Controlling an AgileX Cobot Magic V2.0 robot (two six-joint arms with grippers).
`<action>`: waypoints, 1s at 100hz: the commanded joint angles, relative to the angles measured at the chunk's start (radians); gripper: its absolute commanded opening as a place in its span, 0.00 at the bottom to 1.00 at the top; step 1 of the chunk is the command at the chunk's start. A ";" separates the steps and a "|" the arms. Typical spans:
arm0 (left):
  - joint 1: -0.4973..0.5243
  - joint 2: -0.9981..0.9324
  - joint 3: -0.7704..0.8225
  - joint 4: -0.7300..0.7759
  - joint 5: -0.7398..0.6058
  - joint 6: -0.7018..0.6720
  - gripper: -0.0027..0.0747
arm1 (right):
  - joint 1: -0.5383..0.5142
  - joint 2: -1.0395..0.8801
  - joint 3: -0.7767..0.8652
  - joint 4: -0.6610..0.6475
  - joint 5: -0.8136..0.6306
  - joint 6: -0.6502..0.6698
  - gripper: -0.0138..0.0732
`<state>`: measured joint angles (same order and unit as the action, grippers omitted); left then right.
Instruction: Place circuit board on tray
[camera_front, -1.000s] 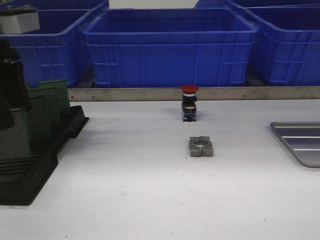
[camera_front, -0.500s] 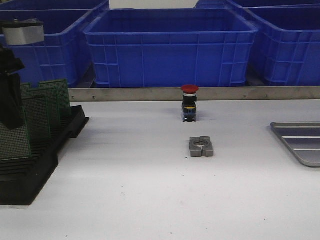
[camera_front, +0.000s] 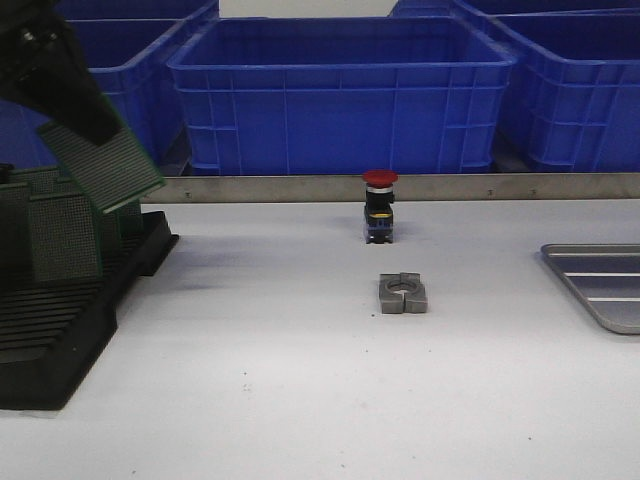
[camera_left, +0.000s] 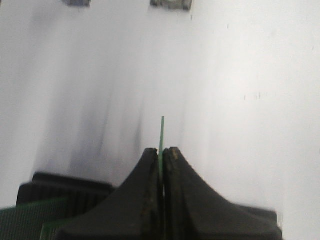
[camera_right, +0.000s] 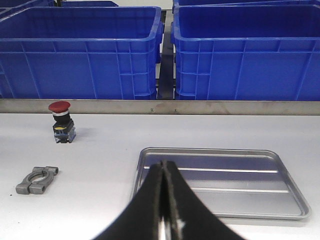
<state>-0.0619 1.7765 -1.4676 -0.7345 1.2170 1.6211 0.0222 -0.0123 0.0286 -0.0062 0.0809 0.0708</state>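
Counts: one circuit board (camera_front: 102, 165) lifted; more boards (camera_front: 62, 235) standing in the black rack (camera_front: 60, 330), about three visible, exact number hard to tell; one tray (camera_front: 600, 285); one red-capped push button (camera_front: 379, 205); one grey metal clamp (camera_front: 403, 293); several blue crates (camera_front: 340, 95) in a row behind a metal strip, at least three.
Left claw: the left claw (camera_left: 162, 152) is clamped on the thin edge of the circuit board, fingers (camera_left: 145, 172) pressed to either face; front view shows the board tilted, clear above the rack at the desk's left.
Right claw: the right claw (camera_right: 164, 167) has its fingers pressed together with nothing between them, held short of the tray, pointing level towards it.
Tray position: far right of the desk (camera_front: 300, 400), cut by the picture's edge in the front view; its ribbed floor bare.
Open room: bare desk between rack and tray; button and clamp sit mid-desk, near each other, well apart from both.
View differences: only the right wrist view shows the whole tray; only the front view shows the board's face and tilt; the left wrist view shows it edge-on.
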 joint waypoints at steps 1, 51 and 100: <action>-0.034 -0.051 -0.030 -0.160 0.069 -0.002 0.01 | 0.001 -0.020 -0.002 -0.010 -0.081 0.000 0.09; -0.274 -0.051 -0.030 -0.371 0.069 -0.002 0.01 | 0.001 -0.020 -0.002 -0.011 -0.081 -0.001 0.09; -0.373 -0.051 -0.030 -0.417 0.065 -0.002 0.01 | 0.001 -0.020 -0.022 0.006 -0.081 0.016 0.09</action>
<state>-0.4249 1.7765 -1.4676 -1.0720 1.2170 1.6211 0.0222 -0.0123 0.0286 -0.0062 0.0746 0.0708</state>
